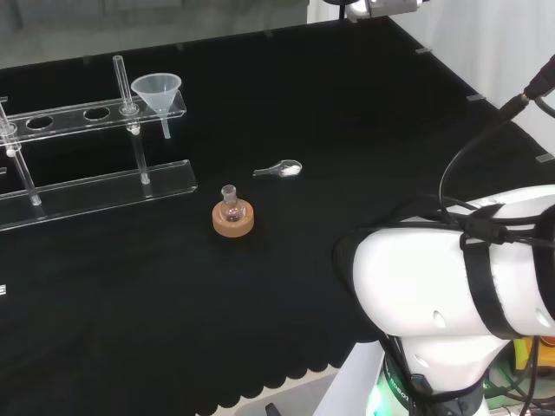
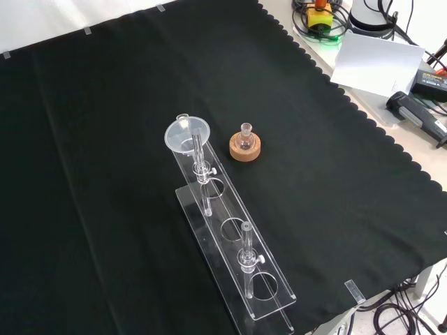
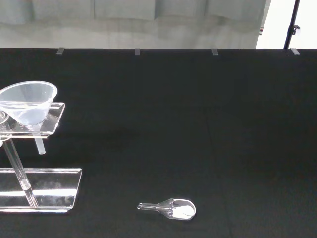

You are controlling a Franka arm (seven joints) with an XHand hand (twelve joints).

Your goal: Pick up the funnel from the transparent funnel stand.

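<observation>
funnel (image 1: 157, 91): clear plastic, wide cone, short stem; seated upright in end hole of transparent funnel stand (image 1: 95, 184) | stem hangs free below shelf | fingers: cannot tell

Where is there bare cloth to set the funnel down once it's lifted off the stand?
Bare cloth spreads wide right of the scoop and in front of the cork ring in the head view. It is crowded around the funnel, funnel stand and small flask.
</observation>
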